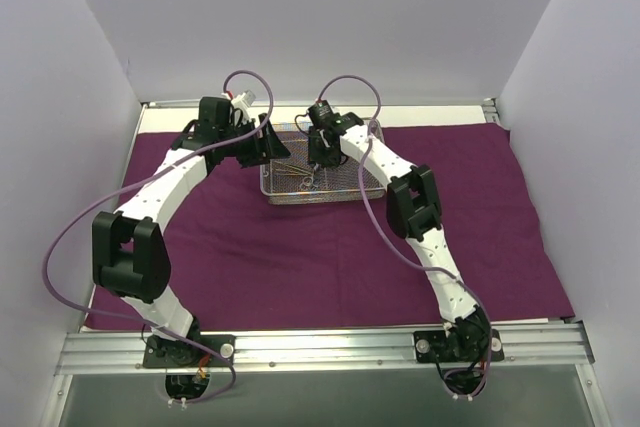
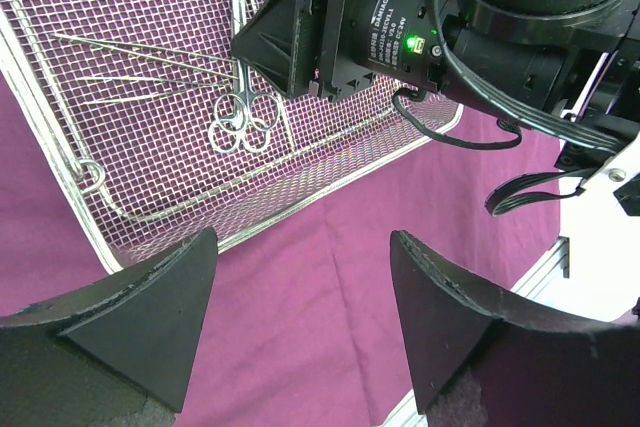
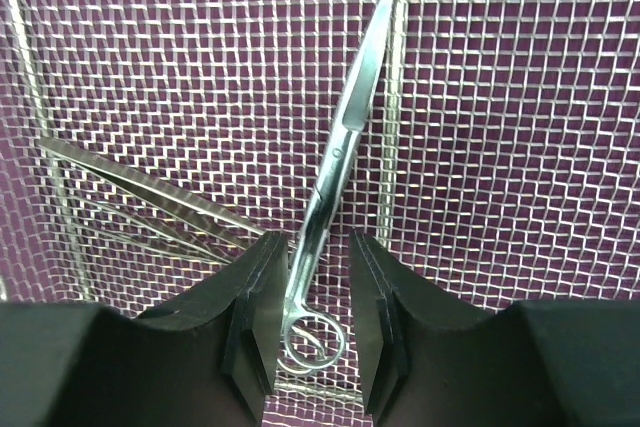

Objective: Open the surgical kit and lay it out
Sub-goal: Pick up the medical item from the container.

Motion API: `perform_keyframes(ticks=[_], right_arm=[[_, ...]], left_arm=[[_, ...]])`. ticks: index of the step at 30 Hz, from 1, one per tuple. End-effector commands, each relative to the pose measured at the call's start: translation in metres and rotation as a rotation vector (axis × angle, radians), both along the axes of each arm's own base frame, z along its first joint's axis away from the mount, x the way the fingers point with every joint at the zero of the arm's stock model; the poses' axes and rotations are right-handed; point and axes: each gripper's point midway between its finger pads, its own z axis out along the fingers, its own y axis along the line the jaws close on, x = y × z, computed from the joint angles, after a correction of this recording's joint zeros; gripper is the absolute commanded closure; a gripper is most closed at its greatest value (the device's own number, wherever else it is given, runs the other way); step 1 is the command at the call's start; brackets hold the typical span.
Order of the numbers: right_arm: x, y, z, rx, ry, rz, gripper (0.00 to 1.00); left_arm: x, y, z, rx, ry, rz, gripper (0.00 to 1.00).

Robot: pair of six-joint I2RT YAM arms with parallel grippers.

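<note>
The dark purple cloth (image 1: 300,267) lies spread flat over the table. The silver wire-mesh tray (image 1: 320,199) sits on it at the back centre, with slim metal instruments (image 1: 300,175) inside. My right gripper (image 1: 318,169) is down in the tray. In the right wrist view it (image 3: 315,247) is open, its pads either side of the ring handle of a pair of scissors (image 3: 345,127). Tweezer-like instruments (image 3: 140,187) lie to the left. My left gripper (image 2: 302,247) is open and empty over bare cloth (image 2: 310,347) beside the tray's edge (image 2: 260,222). Ring handles (image 2: 240,125) show under the right wrist.
White walls close in the table on three sides. A metal rail (image 1: 320,347) runs along the near edge by the arm bases. The right arm's wrist camera (image 2: 380,17) hangs close above the tray, near my left gripper. The table's edge rail (image 2: 540,267) shows beyond the cloth.
</note>
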Motion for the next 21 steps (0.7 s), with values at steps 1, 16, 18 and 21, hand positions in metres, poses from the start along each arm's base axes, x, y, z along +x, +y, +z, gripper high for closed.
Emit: perform_keyframes(ticks=[1, 16, 18, 21], right_arm=[[0.005, 0.002, 0.004, -0.012, -0.017, -0.009, 0.68], [-0.007, -0.005, -0.036, -0.151, 0.03, 0.009, 0.8], [-0.003, -0.005, -0.028, -0.144, 0.002, 0.002, 0.9], [0.005, -0.001, -0.008, -0.072, -0.036, -0.002, 1.0]], left_arm=[[-0.001, 0.005, 0.024, -0.017, -0.068, -0.004, 0.21], [0.0, 0.014, 0.021, -0.033, -0.054, 0.016, 0.21], [0.0, 0.015, 0.021, -0.033, -0.053, 0.015, 0.21], [-0.003, 0.014, 0.023, -0.036, -0.052, 0.01, 0.21]])
